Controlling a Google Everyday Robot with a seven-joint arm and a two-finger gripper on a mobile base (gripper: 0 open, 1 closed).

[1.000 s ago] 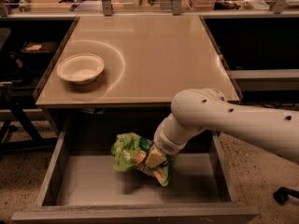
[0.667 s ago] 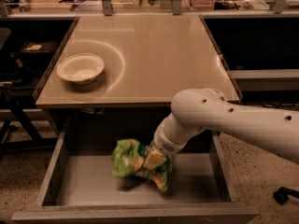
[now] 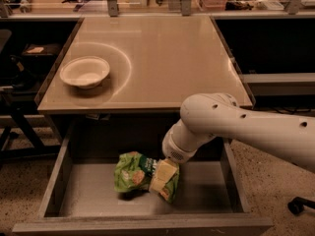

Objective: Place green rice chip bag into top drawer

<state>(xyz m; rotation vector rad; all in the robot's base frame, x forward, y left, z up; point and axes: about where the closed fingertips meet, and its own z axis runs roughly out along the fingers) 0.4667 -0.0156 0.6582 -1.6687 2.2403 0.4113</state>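
The green rice chip bag (image 3: 132, 171) is crinkled and sits low inside the open top drawer (image 3: 206, 193), left of its middle, with a shadow just beneath it. My gripper (image 3: 161, 177) reaches down into the drawer from the right on the white arm (image 3: 231, 124). Its pale fingers (image 3: 164, 170) are open at the bag's right end. The bag rests on the drawer floor.
A white bowl (image 3: 84, 72) stands on the left of the tan tabletop (image 3: 167, 53) above the drawer. Shelves with clutter run along the back. A dark stand (image 3: 15, 117) is at the left and a chair caster (image 3: 298, 205) at the right on the speckled floor.
The bag has settled slightly lower in the drawer and my gripper has opened. The arm has barely moved otherwise.
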